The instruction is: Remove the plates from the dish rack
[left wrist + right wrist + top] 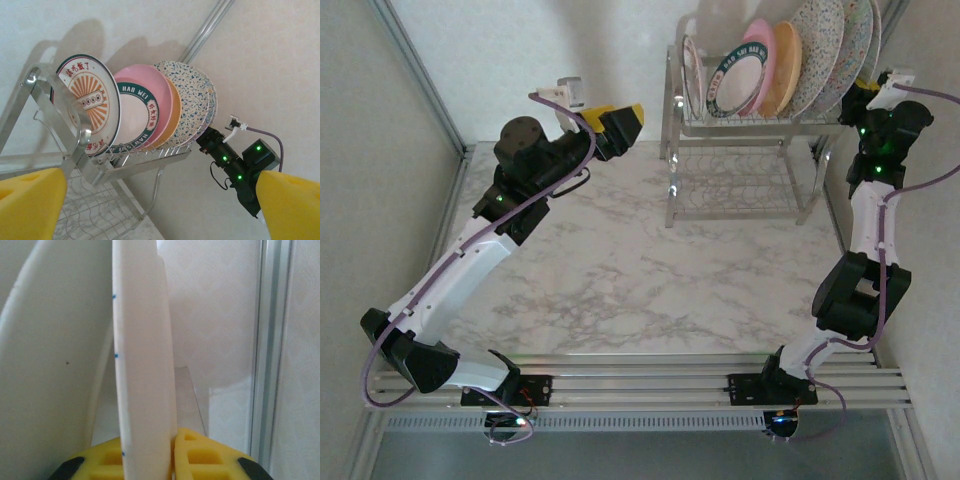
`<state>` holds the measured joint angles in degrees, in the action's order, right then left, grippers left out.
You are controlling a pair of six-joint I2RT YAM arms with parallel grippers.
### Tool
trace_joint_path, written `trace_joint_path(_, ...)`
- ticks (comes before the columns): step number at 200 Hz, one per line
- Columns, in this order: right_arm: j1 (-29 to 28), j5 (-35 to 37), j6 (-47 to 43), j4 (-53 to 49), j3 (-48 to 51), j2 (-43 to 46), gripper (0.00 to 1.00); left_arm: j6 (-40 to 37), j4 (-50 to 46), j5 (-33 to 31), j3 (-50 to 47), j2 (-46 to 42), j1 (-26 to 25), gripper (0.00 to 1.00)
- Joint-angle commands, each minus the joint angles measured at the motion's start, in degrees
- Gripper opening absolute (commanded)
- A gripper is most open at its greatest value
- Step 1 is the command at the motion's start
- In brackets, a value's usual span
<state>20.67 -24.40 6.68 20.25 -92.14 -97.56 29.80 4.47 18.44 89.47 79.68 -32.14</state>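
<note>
At dish rack (750,122) right end: right gripper (150,442) clamped on outermost plate (142,365) rim; advise lifting straight up, clear of slots; left gripper (625,118) spread, empty

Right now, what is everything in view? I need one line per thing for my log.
dish rack: one, chrome, two tiers, far right of the table
maroon-rimmed plate: one, orange centre, leftmost in the upper basket
teal-rimmed plate: one, white, second
pink plate: one, third
tan-orange plate: one, fourth
speckled plates: two, multicolour, fifth and sixth
end plate: one, speckled, rightmost
table: one, white-grey marble
left tool: yellow, open, left of the rack, facing it
right tool: yellow, shut on the end plate's rim
</note>
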Motion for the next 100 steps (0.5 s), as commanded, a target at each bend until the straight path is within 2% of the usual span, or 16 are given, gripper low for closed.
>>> trace_joint_path(1,-1.8,-3.0,1.7,1.0,-2.0,0.3,0.01,0.1,1.7,0.3,1.6,-0.1,-0.5,0.97)
trace_joint_path(100,-2.1,4.4,2.2,0.9,0.0,4.1,0.0,0.3,1.8,0.3,1.4,-0.5,-0.7,0.97)
